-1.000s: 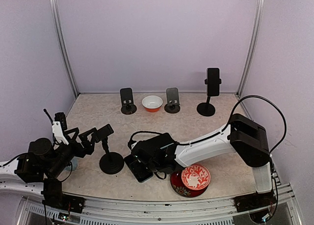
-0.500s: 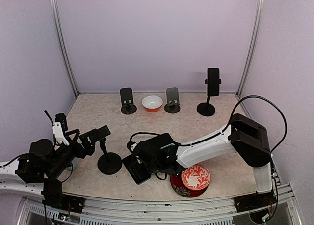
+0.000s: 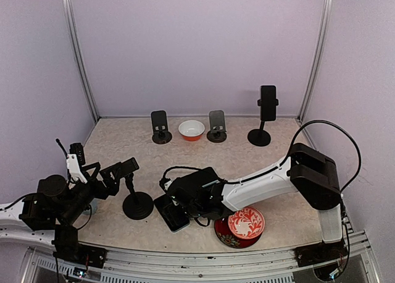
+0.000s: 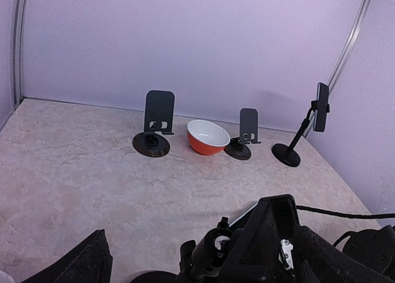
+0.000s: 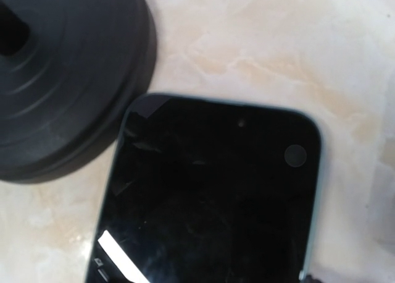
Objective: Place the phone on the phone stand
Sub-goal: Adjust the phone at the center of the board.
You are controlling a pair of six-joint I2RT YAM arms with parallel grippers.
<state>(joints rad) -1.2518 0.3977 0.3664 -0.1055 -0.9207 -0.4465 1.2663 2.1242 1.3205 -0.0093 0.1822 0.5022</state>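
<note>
The phone (image 3: pixel 170 213) lies flat on the table (image 3: pixel 271 165), directly under the right gripper (image 3: pixel 182 207) and just right of the phone stand (image 3: pixel 137 205), so the right arm is nearer; I cannot tell how its jaws stand, while the left gripper (image 3: pixel 115 172) gapes wide at the stand's head.

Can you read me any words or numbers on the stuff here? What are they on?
No words, numbers or logos can be read here.
Phone: black screen, only a white glare streak.
Patterned red bowl: white swirly pattern, not letters.
Far phone on the tall stand: too small to show any mark.
</note>
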